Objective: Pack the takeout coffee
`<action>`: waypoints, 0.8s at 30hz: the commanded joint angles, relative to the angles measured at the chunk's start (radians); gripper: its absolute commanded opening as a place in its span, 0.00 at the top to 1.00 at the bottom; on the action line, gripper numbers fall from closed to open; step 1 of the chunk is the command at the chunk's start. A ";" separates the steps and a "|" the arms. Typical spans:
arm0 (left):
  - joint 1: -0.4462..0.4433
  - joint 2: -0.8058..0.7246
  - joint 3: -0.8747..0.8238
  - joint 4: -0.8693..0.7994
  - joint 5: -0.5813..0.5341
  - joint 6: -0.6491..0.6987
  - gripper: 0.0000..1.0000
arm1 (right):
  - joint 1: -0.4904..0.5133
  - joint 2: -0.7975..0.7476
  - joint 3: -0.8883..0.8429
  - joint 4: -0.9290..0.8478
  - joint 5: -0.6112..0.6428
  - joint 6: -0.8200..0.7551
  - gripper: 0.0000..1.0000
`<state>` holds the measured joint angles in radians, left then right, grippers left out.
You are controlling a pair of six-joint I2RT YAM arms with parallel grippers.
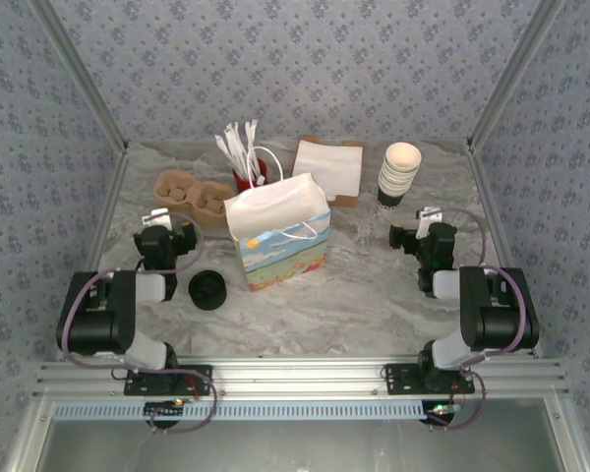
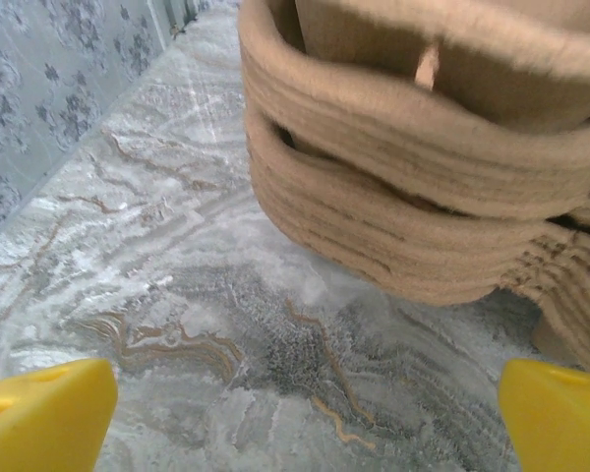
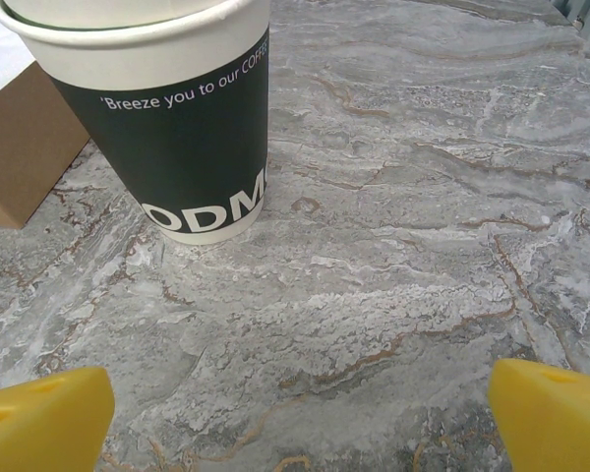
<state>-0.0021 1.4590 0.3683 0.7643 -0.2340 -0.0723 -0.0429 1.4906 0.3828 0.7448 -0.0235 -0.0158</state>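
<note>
Left hand (image 2: 305, 418): the yellow fingers are wide apart with nothing between them. It faces the stack of pulp cup carriers (image 2: 413, 197), away from the coffee.
Takeout coffee (image 1: 208, 290): it stands upright on the worktop (image 1: 354, 295) with the black lid on top, so its long axis is vertical. It is close to the left arm, to the right of the left hand and nearer to the arm bases than the fingers. I judge the hand must draw back and turn right to reach it.
Paper bag (image 1: 278, 236): upright with its mouth open, just right of the coffee and a little farther back.
Stack of empty cups (image 3: 177, 128): directly before the right hand.
Right hand (image 3: 300, 413): the fingers are also wide apart and hold nothing. It is well apart from the coffee, with the bag between.
Nearer arm: the left one.
</note>
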 commanded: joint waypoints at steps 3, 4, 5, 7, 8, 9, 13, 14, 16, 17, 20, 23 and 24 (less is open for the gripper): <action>-0.004 -0.286 0.098 -0.396 -0.208 -0.141 0.01 | -0.013 -0.171 0.200 -0.445 0.115 0.067 0.00; -0.004 -0.340 0.118 -0.474 -0.241 -0.183 0.01 | -0.020 -0.201 0.231 -0.507 0.114 0.090 0.00; -0.003 -0.379 0.135 -0.539 -0.268 -0.231 0.01 | -0.029 -0.227 0.264 -0.565 0.113 0.121 0.00; -0.003 -0.462 0.195 -0.698 -0.259 -0.308 0.01 | -0.056 -0.271 0.377 -0.753 0.118 0.254 0.00; -0.003 -0.481 0.227 -0.760 -0.229 -0.327 0.01 | -0.072 -0.278 0.436 -0.841 0.111 0.309 0.00; -0.003 -0.496 0.269 -0.831 -0.192 -0.345 0.01 | -0.086 -0.271 0.515 -0.949 0.123 0.378 0.00; -0.006 -0.489 0.442 -1.143 -0.172 -0.505 0.01 | -0.101 -0.174 0.833 -1.267 0.066 0.483 0.00; -0.008 -0.487 0.461 -1.169 -0.156 -0.506 0.01 | -0.099 -0.154 0.885 -1.300 0.042 0.493 0.00; -0.017 -0.492 0.479 -1.206 -0.133 -0.502 0.01 | -0.093 -0.114 0.979 -1.354 -0.019 0.508 0.02; -0.017 -0.496 0.481 -1.211 -0.118 -0.499 0.01 | -0.086 -0.097 1.014 -1.380 -0.034 0.515 0.05; -0.019 -0.517 0.478 -1.219 -0.057 -0.493 0.01 | -0.055 -0.015 1.157 -1.456 -0.072 0.518 0.11; -0.019 -0.521 0.503 -1.274 -0.034 -0.532 0.01 | -0.023 0.090 1.292 -1.536 -0.089 0.513 0.23; -0.018 -0.517 0.514 -1.289 -0.013 -0.533 0.01 | -0.010 0.122 1.327 -1.550 -0.084 0.509 0.29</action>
<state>-0.0162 0.9569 0.8314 -0.4305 -0.3054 -0.5674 -0.0757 1.5463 1.6272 -0.6495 -0.0669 0.4812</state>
